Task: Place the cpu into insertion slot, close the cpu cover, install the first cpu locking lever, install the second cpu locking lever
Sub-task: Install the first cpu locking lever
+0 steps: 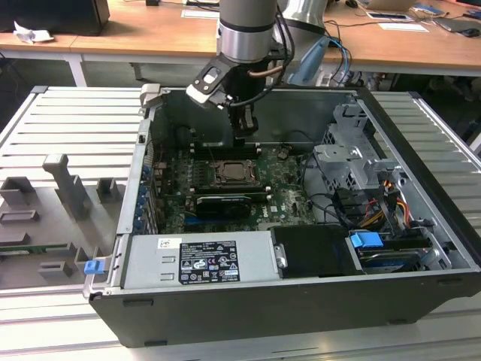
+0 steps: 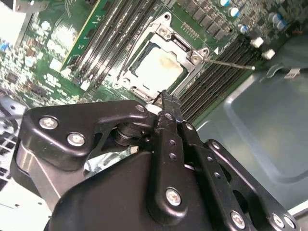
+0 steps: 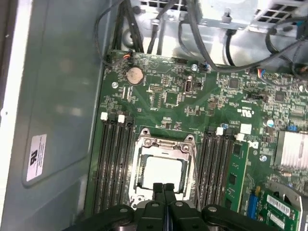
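The cpu [image 3: 162,172] lies pale and square in the insertion slot [image 1: 234,174] on the green board, and it shows as a beige square [image 2: 160,67] in the second wrist view. The silvery cpu cover [image 3: 166,143] lies flat, framing it. A thin metal lever rod [image 2: 231,64] juts from one socket corner across the black memory slots. My gripper [image 3: 163,188] is shut with nothing between its fingers, its tips just over the socket's edge. In the exterior view the gripper [image 1: 241,137] hangs above the board just behind the slot.
Black memory slots [image 3: 113,163] flank the socket on both sides. Cables [image 3: 159,29] and a drive cage [image 1: 352,154] crowd one end of the case. A grey labelled box [image 1: 199,259] sits at the case front. A grey fixture tray [image 1: 60,195] lies at the exterior view's left.
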`<move>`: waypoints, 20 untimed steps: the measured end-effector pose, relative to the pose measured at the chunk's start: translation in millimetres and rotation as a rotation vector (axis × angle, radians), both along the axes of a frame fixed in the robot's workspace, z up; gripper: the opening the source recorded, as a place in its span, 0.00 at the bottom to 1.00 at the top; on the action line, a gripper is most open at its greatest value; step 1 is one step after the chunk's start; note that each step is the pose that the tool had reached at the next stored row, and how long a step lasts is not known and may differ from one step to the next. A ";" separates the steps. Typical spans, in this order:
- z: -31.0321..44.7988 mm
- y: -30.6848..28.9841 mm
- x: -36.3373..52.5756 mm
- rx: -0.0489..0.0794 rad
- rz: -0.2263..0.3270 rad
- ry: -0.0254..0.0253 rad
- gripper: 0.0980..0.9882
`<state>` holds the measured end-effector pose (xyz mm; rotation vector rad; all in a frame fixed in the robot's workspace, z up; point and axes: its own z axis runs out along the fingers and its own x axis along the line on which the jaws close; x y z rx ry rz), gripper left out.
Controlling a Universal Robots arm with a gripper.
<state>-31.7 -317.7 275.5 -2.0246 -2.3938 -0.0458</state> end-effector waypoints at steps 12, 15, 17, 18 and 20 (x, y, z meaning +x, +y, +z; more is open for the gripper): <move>-0.9 0.0 -0.2 0.000 0.210 0.0002 0.01; -0.9 0.0 -0.2 0.000 0.248 0.0002 0.01; -0.9 0.0 -0.2 0.000 0.275 0.0002 0.01; -0.9 0.0 -0.2 0.000 0.293 0.0001 0.01; -0.9 0.0 -0.2 0.000 0.324 0.0002 0.01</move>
